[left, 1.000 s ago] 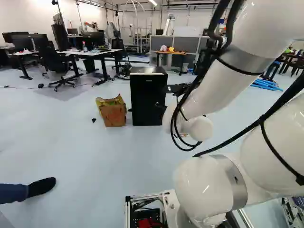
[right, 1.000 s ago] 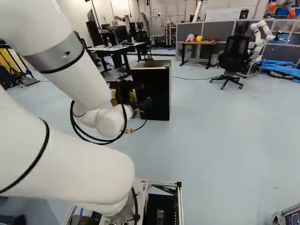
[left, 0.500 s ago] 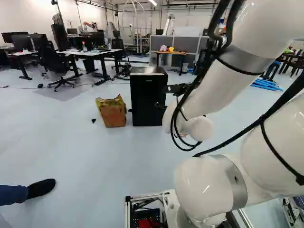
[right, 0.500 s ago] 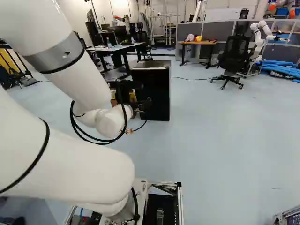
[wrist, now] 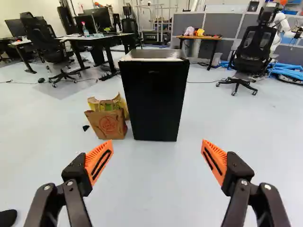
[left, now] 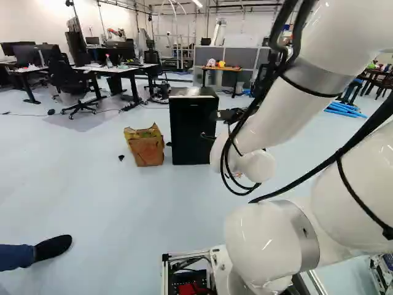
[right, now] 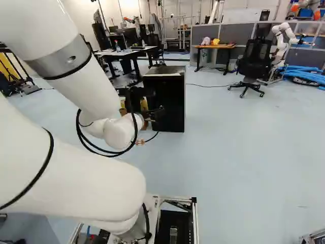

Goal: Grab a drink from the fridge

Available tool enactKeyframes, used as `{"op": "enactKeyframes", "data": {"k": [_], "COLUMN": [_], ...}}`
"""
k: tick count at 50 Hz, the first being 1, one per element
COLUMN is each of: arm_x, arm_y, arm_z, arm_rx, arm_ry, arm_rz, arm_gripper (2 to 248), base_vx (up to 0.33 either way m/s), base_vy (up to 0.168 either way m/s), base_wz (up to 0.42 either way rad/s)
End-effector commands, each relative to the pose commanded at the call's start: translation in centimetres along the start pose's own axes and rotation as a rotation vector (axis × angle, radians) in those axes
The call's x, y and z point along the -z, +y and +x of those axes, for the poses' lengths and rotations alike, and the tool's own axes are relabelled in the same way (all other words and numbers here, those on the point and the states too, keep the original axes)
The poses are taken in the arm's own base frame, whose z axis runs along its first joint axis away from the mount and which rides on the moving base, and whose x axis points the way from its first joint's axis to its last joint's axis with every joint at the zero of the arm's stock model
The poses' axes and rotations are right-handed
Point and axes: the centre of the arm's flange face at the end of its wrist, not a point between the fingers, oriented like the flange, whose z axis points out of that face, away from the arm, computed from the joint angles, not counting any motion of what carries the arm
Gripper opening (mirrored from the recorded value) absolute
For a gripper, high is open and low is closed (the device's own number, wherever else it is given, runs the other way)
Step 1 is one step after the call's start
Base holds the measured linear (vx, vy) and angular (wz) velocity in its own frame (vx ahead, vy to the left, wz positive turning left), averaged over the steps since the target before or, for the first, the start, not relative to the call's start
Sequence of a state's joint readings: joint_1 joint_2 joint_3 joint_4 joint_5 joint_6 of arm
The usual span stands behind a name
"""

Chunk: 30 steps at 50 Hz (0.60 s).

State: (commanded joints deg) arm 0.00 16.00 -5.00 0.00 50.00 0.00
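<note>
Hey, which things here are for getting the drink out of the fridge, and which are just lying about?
For the job:
black fridge, door shut
gripper, open, facing the fridge

Just lying about:
brown paper bag beside the fridge
office chairs
wooden-topped table with toys
blue tubes

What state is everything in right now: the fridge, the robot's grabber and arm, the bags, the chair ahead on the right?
Fridge: door shut, standing upright.
Gripper: open, nothing between its fingers.
Arm: bent, reaching forward.
Brown paper bag: standing on the floor.
Yellow bag: partly hidden behind it.
Office chair: upright on its wheels.
</note>
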Motion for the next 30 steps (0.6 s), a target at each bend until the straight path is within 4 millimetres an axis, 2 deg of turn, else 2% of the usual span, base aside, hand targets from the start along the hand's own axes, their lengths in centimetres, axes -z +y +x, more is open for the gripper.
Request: {"op": "enactKeyframes", "data": {"k": [30], "arm_x": [0.0], "arm_y": [0.0], "arm_z": [0.0], "arm_rx": [0.0], "arm_ry": [0.0], "arm_rz": [0.0], "arm_gripper": [247], "base_vx": [0.094], "base_vy": [0.062], "base_wz": [-0.014]}}
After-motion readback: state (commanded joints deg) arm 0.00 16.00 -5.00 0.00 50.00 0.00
